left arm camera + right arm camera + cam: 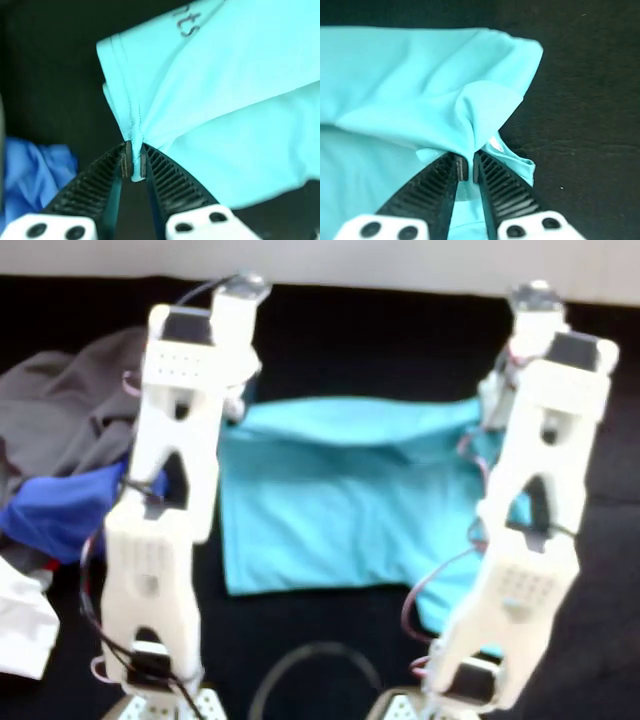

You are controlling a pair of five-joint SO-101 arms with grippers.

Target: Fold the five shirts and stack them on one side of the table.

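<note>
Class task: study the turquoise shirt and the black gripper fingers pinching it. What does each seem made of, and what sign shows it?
Turquoise shirt: probably thin, smooth knit fabric, matte; it drapes in soft folds and shows a stitched hem. Fingers: likely hard black plastic, matte, with moulded ribs along the inner faces.

Smooth cloth shirt [225,100]; matt tabletop [590,100]

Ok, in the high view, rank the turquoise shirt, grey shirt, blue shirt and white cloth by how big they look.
1. turquoise shirt
2. grey shirt
3. blue shirt
4. white cloth
An arm hides part of the blue one and the edge cuts the white one, so those two are unsure.
</note>
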